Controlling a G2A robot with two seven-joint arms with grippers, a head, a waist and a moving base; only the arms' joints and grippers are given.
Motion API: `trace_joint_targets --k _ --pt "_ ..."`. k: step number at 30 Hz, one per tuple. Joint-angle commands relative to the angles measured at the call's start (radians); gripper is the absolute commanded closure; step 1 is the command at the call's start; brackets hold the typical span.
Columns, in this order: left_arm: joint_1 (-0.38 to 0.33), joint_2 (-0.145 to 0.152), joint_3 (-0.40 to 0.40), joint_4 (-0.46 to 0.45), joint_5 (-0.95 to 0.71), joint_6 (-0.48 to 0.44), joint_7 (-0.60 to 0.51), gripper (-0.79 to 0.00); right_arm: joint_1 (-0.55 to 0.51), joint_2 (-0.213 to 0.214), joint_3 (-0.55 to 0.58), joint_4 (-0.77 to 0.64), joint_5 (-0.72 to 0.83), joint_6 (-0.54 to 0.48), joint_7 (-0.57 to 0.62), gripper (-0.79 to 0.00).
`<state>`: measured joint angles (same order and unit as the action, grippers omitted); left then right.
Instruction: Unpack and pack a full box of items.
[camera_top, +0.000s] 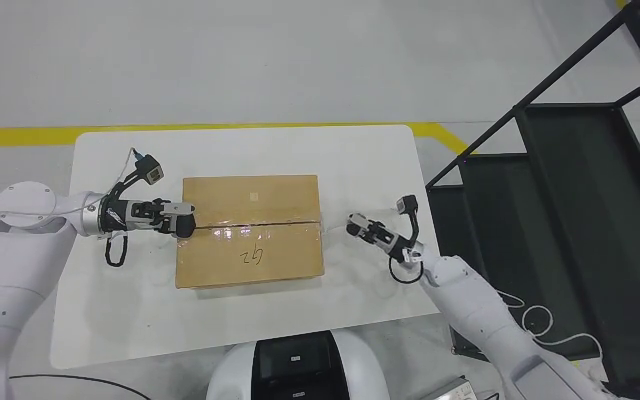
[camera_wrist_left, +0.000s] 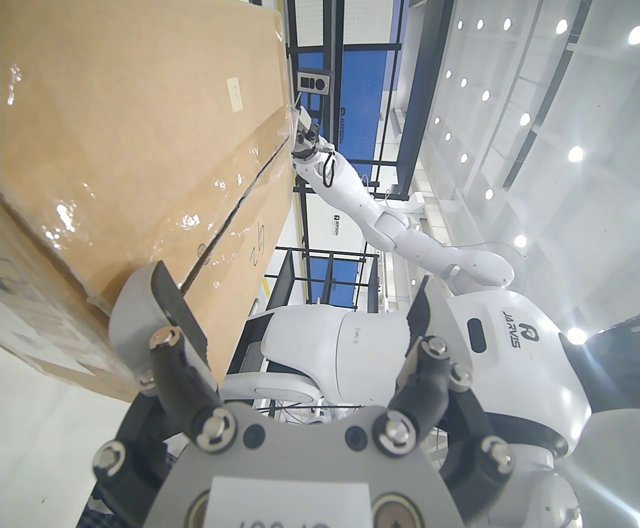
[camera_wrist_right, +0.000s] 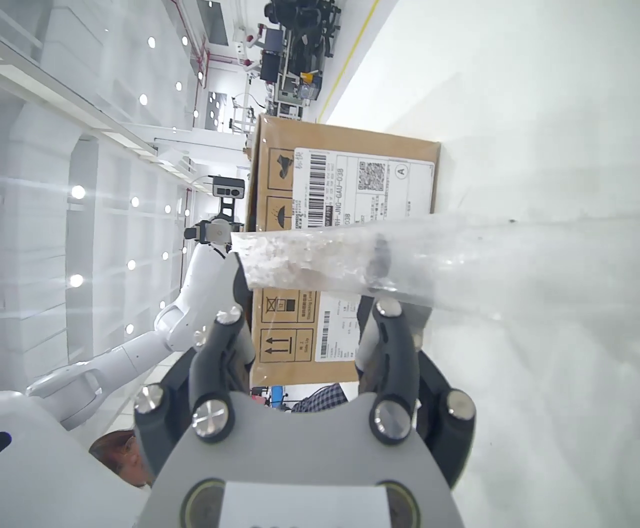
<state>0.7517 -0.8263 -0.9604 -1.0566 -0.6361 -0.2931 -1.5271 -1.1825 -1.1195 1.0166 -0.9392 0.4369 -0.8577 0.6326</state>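
Box (camera_top: 250, 230), shut and taped along its seam (camera_top: 250, 226), sits mid-tabletop (camera_top: 370, 160). Our left fingers (camera_wrist_left: 170, 305) are spread apart at its left end, one of them by the top edge. Our right fingers (camera_wrist_right: 387, 325), just off the right end, stand apart with a clear tape strip (camera_wrist_right: 425, 260) across their tips. We judge the box stiff-walled, likely heavy if full, its taped top slick. Flap edges at the seam look a better hold than the broad faces.

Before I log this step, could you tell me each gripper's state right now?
Left gripper: open, at the box's end.
Right gripper: partly open, cannot tell if it is moving; a clear tape strip lies across it.
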Motion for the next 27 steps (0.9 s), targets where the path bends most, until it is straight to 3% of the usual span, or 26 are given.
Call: trace_joint_targets --k 1,10,18,27 --pt "0.000 0.000 0.000 0.000 0.000 0.000 0.000 -0.785 -0.009 0.004 0.018 -0.007 -0.002 -0.020 -0.004 0.000" --pt "0.000 0.000 0.000 0.000 0.000 0.000 0.000 -0.785 -0.067 0.033 0.115 -0.159 -0.138 -0.042 -0.058 0.000" --pt "0.000 0.000 0.000 0.000 0.000 0.000 0.000 -0.785 -0.093 0.041 0.139 -0.390 -0.334 0.075 -0.097 0.000" --pt "0.000 0.000 0.000 0.000 0.000 0.000 0.000 -0.785 -0.034 0.025 0.075 -0.468 -0.428 0.176 -0.076 0.000"
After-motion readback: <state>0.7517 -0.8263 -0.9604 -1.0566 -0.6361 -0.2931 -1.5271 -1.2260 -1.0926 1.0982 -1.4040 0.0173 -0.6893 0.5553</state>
